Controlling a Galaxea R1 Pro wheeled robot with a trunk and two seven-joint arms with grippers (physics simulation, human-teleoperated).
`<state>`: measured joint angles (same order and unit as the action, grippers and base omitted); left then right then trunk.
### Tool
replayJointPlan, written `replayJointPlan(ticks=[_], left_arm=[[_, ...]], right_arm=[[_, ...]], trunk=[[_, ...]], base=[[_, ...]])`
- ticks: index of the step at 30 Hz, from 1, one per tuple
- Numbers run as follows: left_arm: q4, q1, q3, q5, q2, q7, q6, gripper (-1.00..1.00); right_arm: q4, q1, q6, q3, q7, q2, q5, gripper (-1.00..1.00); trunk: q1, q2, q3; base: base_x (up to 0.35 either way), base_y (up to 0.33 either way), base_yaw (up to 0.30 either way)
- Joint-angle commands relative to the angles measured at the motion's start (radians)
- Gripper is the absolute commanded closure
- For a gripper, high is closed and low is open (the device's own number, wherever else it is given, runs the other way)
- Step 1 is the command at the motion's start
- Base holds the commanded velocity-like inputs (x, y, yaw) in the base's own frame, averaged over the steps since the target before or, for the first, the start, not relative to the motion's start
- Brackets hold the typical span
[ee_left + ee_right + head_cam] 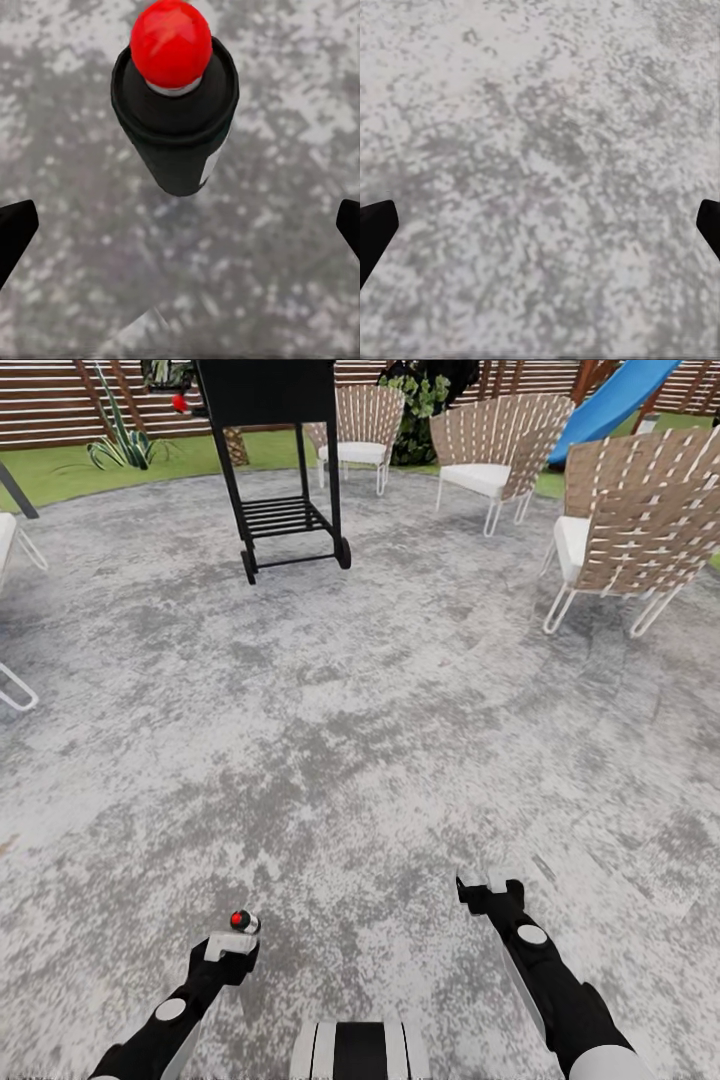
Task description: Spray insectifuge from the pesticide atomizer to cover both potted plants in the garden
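On the round grey patio [380, 690], with the pesticide atomizer [243, 922] at the left gripper [232, 948].

Low in the head view, just past the left gripper's tip: dark bottle, red ball on top. Seen from the left wrist as a black cylinder [176, 127] capped in red, lying ahead on the line between the two fingertips [15, 225], which stand wide apart at the edges and touch nothing; cannot tell what holds the bottle there. Right gripper [487, 888] stretched forward over bare paving, fingers likewise spread wide, nothing between them. Further off across the paving: a black wheeled cart [285, 460], woven chairs [640, 530] with white cushions, a blue slide [610, 400]. Beyond those, a strip of green lawn [60, 470] and a wooden slat fence [60, 405].
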<state>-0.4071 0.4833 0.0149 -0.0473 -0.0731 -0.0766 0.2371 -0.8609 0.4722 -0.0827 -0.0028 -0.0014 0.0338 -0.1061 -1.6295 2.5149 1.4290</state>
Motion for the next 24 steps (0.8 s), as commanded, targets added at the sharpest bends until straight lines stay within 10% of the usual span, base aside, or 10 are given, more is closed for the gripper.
replayJointPlan(ticks=[1, 24], left_arm=[[0.001, 0.000, 0.001, -0.005, 0.000, 0.000, 0.004, -1.00], [0.000, 0.000, 0.000, -0.005, 0.000, 0.001, 0.004, -1.00]], right_arm=[[-0.002, 0.000, -0.006, 0.000, 0.000, 0.000, -0.011, -1.00], [-0.001, 0.000, -0.006, 0.000, 0.000, 0.000, -0.011, -1.00]], trunk=[[0.000, 0.001, 0.006], [0.000, 0.001, 0.017]], base=[[0.000, 0.000, 0.000], [0.066, 0.000, 0.000]])
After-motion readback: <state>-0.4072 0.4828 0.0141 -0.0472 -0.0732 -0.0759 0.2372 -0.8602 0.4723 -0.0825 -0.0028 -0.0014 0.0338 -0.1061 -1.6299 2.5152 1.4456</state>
